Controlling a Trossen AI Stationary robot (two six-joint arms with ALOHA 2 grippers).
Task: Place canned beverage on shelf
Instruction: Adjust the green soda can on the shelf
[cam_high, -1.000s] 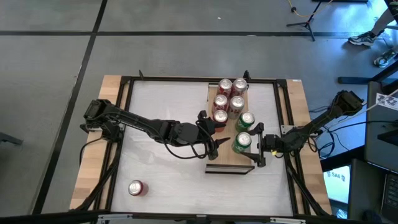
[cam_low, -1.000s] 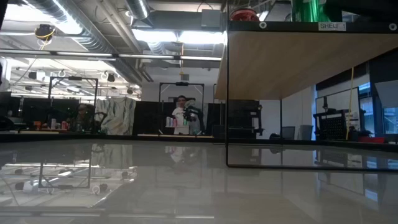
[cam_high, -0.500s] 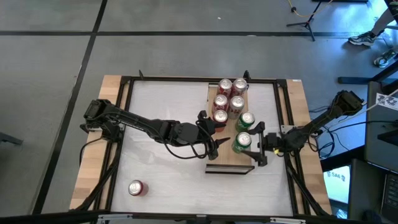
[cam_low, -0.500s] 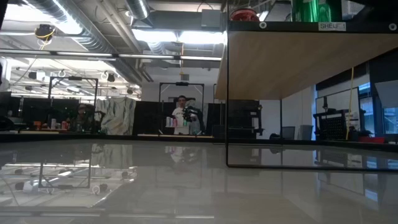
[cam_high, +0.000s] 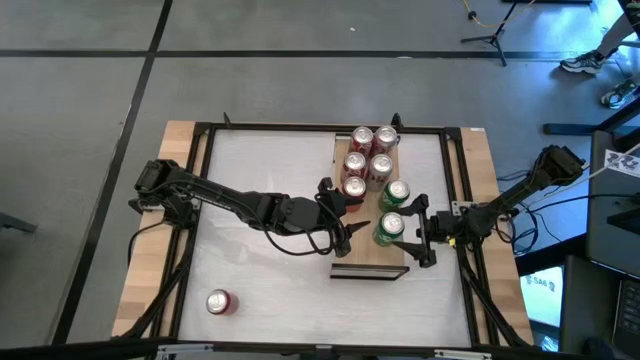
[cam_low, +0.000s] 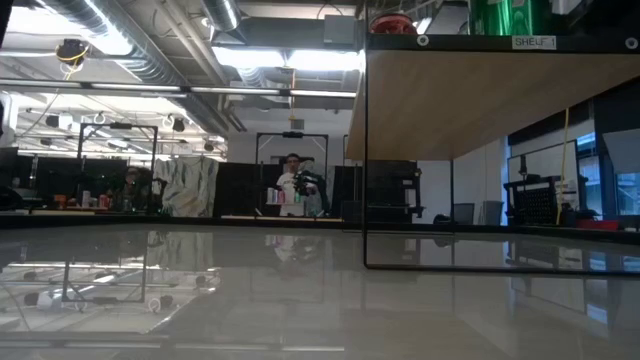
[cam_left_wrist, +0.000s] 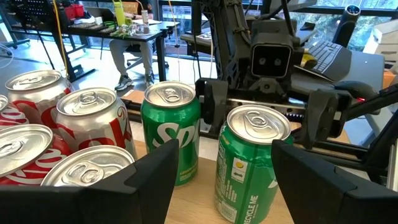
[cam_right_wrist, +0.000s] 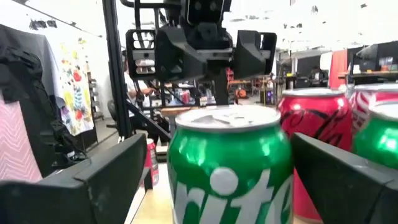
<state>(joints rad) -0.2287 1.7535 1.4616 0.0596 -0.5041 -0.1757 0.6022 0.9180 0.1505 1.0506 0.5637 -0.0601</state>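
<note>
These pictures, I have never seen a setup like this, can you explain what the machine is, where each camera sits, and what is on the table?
Two dark robot arms work at a white table. One camera looks straight down, one sits at tabletop height, one rides on each wrist. The shelf, a raised light-wood board, carries five red cans and two green Sprite cans. The right gripper stands open around the nearer green can, not clamped on it. The left gripper waits open, facing it. Another red can lies on the tabletop.

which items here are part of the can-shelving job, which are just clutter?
Job:
- shelf
- green can between the open right gripper fingers
- second green can and five red cans on the shelf
- red can lying on the table
- left gripper, open

Clutter:
- none on the table
</note>
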